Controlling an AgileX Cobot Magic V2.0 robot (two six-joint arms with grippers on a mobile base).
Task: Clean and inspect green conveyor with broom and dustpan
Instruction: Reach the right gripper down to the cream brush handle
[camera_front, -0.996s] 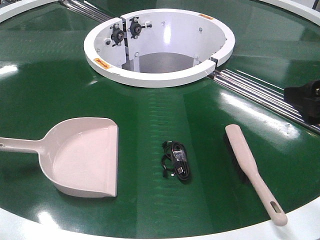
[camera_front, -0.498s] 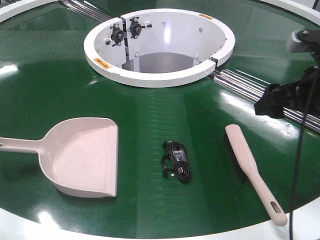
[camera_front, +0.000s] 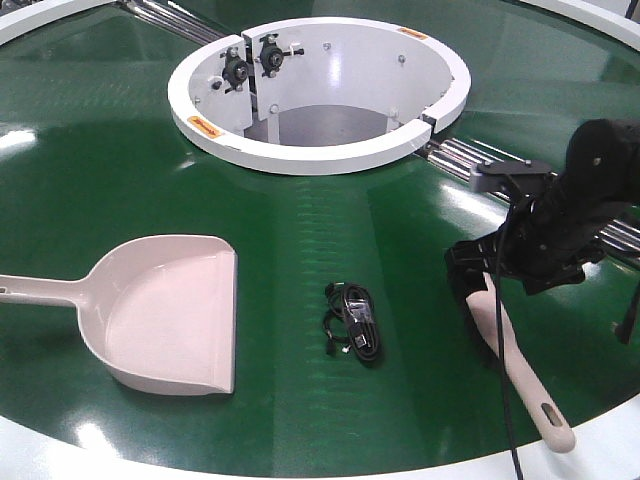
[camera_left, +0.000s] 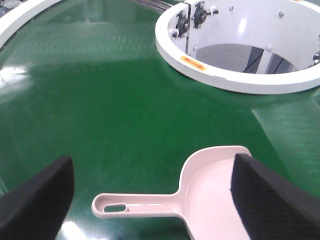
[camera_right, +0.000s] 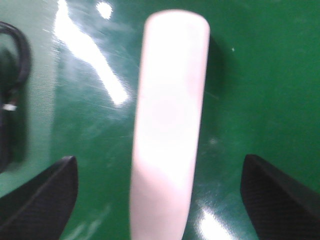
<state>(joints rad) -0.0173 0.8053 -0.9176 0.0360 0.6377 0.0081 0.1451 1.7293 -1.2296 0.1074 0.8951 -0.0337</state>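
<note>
- Only the small orange stickers (camera_front: 203, 127) carry any print: one sits at the left of the white hub (camera_front: 300, 157) rim and another at its upper right, and their writing is too small to read.
- No brand name is readable on any tool.
- The green conveyor (camera_front: 120, 180) fills the front view, glossy with light glare. A white outer rim (camera_front: 100, 462) runs along the bottom edge.
- Metal rollers (camera_front: 465, 158) run from the hub toward the right edge of the frame.
- The dustpan (camera_front: 165, 315) lies flat on the belt at lower left, handle pointing to the left edge and mouth facing right.
- A coiled black cable (camera_front: 352, 322) lies on the belt in the lower middle, between the dustpan and the broom and apart from both.
- The broom (camera_front: 520, 380) lies on the belt at lower right, its slotted handle end nearest the bottom rim.
- The right gripper (camera_front: 478, 278) hangs over the broom's head and hides it from the front. In the wrist view its jaws are spread wide on either side of the pale back, grasping nothing.
- A thin wire (camera_front: 508, 420) from that arm crosses in front of the handle.
- The left gripper (camera_left: 150, 185) is spread wide above the dustpan's handle, with nothing held.
</note>
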